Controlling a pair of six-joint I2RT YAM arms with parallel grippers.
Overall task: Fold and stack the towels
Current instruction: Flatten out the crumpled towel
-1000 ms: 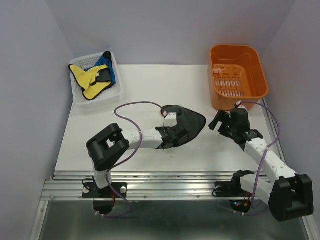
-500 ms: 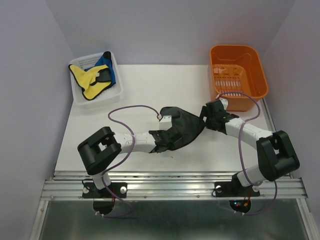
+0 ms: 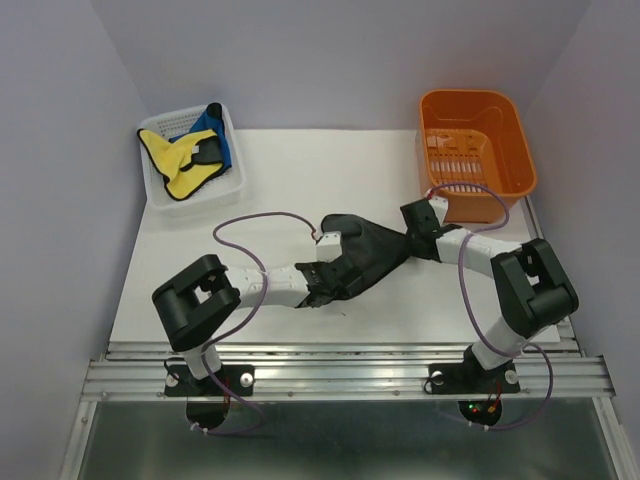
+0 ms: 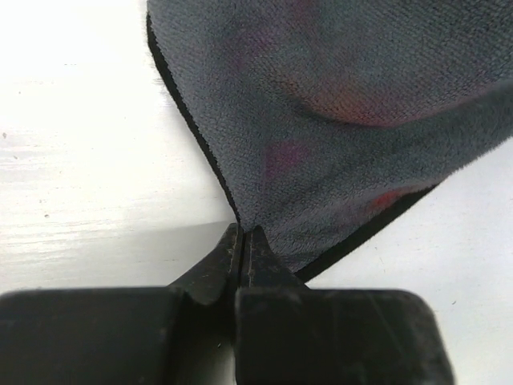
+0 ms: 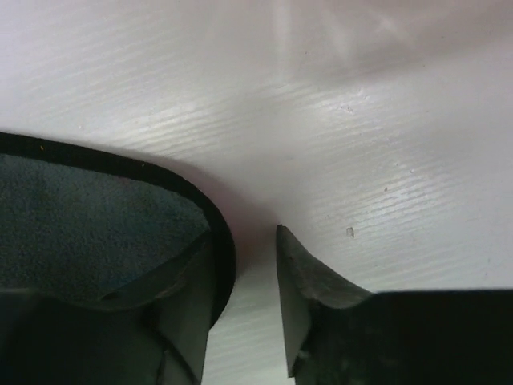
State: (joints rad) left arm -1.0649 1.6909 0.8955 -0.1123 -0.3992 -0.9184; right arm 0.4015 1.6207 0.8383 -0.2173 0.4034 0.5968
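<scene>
The dark grey towel [image 3: 372, 252], purple showing faintly through it [image 4: 337, 96], lies crumpled at the table's middle. My left gripper [image 3: 325, 280] is shut on its near left corner, fingertips pinched together on the cloth [image 4: 242, 233]. My right gripper [image 3: 408, 238] is at the towel's right corner [image 5: 88, 224]. Its jaws stand apart with a strip of bare table between them; the black-edged corner lies beneath the left finger, and the right finger [image 5: 309, 277] is clear of the cloth. A yellow towel [image 3: 180, 162] and a blue towel [image 3: 216, 130] lie bunched in the white basket.
The white mesh basket [image 3: 160, 196] stands at the back left corner of the table. The orange bin [image 3: 505, 130] stands at the back right, just behind my right arm. Purple cables loop over both forearms.
My right arm came down and slightly left to the towel's right corner, and its jaws narrowed. The left gripper kept its grip and barely moved.
</scene>
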